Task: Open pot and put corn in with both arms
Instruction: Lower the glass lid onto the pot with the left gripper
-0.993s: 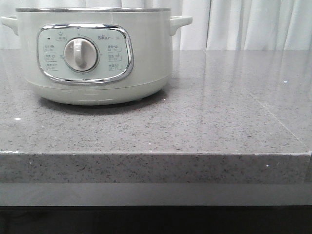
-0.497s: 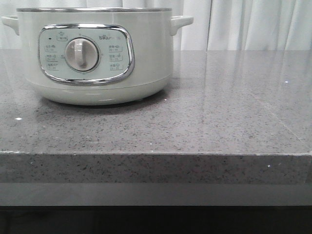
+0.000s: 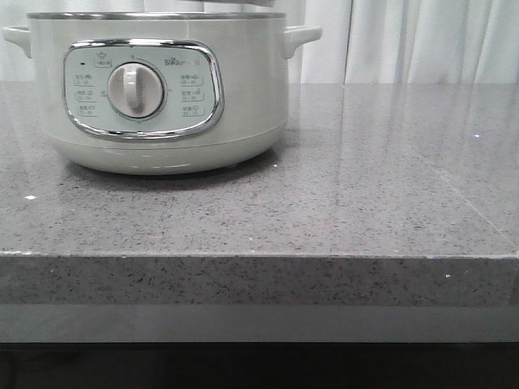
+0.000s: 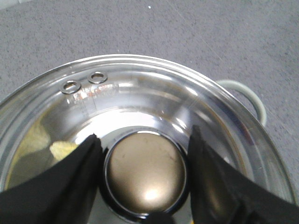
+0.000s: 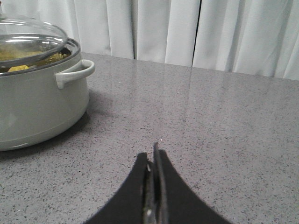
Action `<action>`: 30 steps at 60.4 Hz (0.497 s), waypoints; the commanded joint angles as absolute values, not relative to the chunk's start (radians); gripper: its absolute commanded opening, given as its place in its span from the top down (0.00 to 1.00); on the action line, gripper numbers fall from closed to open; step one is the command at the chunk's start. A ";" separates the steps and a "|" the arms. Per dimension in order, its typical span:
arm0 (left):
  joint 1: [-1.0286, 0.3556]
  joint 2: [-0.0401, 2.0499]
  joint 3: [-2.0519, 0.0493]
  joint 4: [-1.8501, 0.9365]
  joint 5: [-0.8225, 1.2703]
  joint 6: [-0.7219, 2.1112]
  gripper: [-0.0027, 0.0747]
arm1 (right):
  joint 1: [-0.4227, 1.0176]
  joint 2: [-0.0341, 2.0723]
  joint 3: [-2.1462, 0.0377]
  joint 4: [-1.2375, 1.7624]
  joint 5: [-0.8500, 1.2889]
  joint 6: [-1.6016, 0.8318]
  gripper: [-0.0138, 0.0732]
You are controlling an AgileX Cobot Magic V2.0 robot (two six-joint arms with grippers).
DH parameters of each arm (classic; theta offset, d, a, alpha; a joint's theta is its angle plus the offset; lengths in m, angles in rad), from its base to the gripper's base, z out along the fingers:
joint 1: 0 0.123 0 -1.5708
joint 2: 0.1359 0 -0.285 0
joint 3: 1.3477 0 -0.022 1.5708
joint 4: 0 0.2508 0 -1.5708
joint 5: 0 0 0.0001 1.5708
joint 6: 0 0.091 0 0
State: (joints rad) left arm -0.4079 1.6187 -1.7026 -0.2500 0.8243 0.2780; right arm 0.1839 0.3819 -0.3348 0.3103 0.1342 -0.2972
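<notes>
The pot point(image 3: 162, 105) stands at the back left of the counter, pale grey-green with a dial panel; it also shows in the right wrist view point(image 5: 37, 107). Its glass lid point(image 4: 140, 88) sits over the rim, a little tilted in the right wrist view point(image 5: 28, 35). My left gripper point(image 4: 144, 135) is shut on the lid knob point(image 4: 145, 177), one black finger on each side. Yellow corn point(image 4: 63, 149) shows through the glass inside the pot, and in the right wrist view point(image 5: 11, 55). My right gripper point(image 5: 153, 151) is shut and empty, low over the counter to the right of the pot.
The grey speckled counter point(image 3: 365, 203) stretches right of the pot, with its front edge point(image 3: 259, 258) near the camera. White curtains point(image 3: 422, 40) hang behind. One pot handle point(image 5: 74, 72) sticks out toward my right gripper.
The lid's edge now shows slightly raised above the pot's rim at the top of the front view. The pot itself has barely shifted.
</notes>
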 commanded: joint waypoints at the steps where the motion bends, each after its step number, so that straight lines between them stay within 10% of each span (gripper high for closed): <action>1: -0.417 1.577 -1.759 -0.279 0.661 0.279 0.75 | 0.185 0.385 -0.363 0.311 0.050 -0.304 0.92; 30: -0.417 1.615 -1.759 -0.286 0.669 0.279 0.75 | 0.185 0.385 -0.363 0.311 0.050 -0.304 0.92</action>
